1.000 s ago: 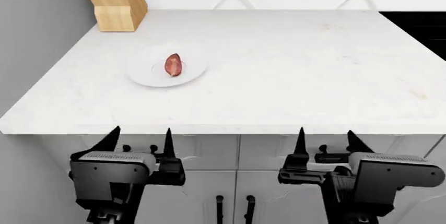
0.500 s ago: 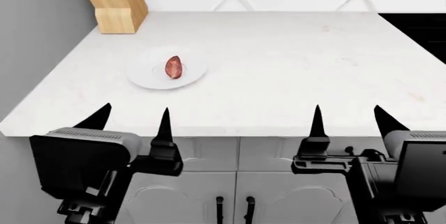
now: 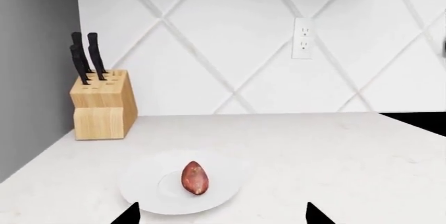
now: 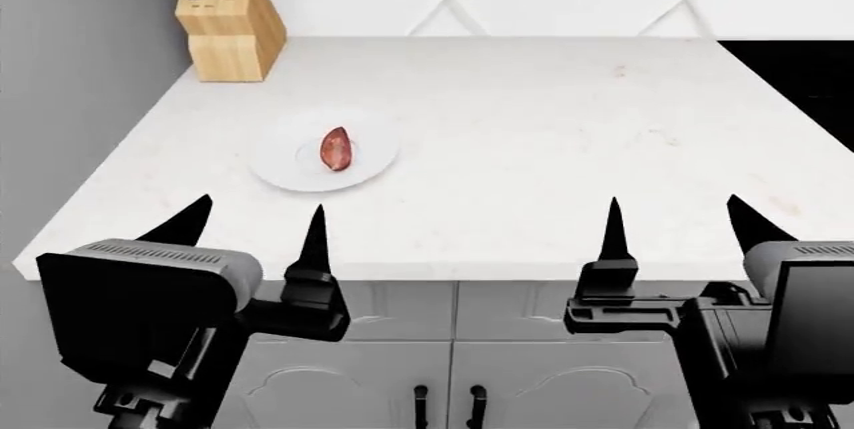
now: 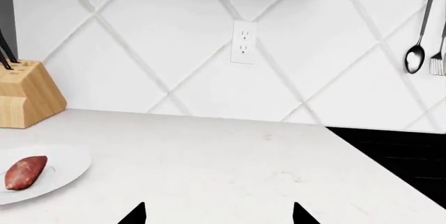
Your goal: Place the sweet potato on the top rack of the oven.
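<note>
The sweet potato (image 4: 336,149), a small reddish-brown oval, lies on a white plate (image 4: 287,169) on the left part of the white counter. It also shows in the left wrist view (image 3: 195,178) and the right wrist view (image 5: 25,172). My left gripper (image 4: 254,221) is open and empty at the counter's front edge, short of the plate. My right gripper (image 4: 678,219) is open and empty at the front edge, further right. The oven is out of view.
A wooden knife block (image 4: 230,24) stands at the back left corner of the counter (image 4: 561,129). A black surface (image 4: 807,74) adjoins the counter at the right. White cabinet doors with black handles (image 4: 450,404) are below. Utensils (image 5: 418,57) hang on the tiled wall.
Both grippers have risen from below the counter edge to its level. The head view has shifted slightly, so the counter and plate sit lower in the picture.
</note>
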